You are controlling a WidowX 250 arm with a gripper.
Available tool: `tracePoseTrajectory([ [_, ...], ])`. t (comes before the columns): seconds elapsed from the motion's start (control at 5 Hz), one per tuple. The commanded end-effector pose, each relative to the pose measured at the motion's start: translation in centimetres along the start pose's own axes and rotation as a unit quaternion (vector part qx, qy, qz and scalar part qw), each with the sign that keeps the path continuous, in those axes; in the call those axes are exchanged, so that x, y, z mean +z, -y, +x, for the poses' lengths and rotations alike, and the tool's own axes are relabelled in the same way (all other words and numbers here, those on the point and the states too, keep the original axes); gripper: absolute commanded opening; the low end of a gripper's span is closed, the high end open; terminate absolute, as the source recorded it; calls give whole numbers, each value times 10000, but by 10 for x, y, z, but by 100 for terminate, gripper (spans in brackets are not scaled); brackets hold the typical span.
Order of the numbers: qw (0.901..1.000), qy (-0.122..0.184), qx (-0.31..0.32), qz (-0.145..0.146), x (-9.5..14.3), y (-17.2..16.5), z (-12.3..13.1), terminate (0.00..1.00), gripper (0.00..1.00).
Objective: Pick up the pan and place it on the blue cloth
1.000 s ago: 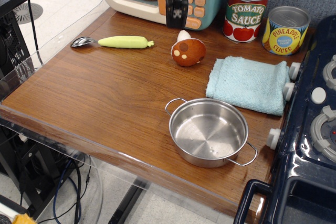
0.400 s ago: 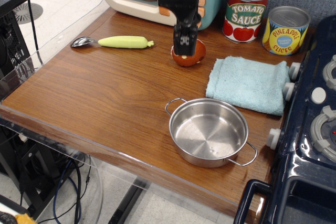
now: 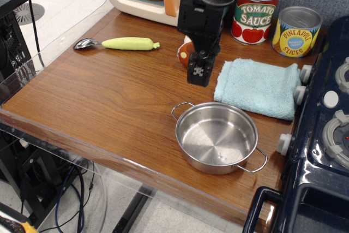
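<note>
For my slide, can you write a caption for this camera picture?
Robot claw hovers beyond the shiny pan, beside the blue cloth on the wooden table.

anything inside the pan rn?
Nothing visible: the pan shows only its bare, shiny steel floor. The near inner wall is hidden by the rim. The gripper hangs above the table beyond it, not inside.

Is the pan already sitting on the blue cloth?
No, the pan stands on the bare wooden table in front of the blue cloth, and the claw hangs above the table, holding nothing.
</note>
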State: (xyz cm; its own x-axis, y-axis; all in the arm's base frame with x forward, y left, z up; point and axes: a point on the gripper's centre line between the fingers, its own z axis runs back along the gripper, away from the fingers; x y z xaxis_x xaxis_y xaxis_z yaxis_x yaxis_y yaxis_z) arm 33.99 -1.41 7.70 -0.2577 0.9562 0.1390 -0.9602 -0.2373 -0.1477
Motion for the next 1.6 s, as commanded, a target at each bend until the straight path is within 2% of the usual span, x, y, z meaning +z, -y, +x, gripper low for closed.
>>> tracePoseTrajectory([
  [0.0, 9994, -89, -307, 152, -5, -11, -14, 0, 100],
  [0.4, 9973, -115, -546, 473, -26, -22, -27, 0, 100],
  [0.6, 9979, -118, -406, 484, -27, -25, -28, 0, 0],
  [1.0, 9965, -70, -594, 579, -38, -35, -36, 0, 0],
  [1.4, 9969, -125, -571, 523, -33, -33, -37, 0, 0],
])
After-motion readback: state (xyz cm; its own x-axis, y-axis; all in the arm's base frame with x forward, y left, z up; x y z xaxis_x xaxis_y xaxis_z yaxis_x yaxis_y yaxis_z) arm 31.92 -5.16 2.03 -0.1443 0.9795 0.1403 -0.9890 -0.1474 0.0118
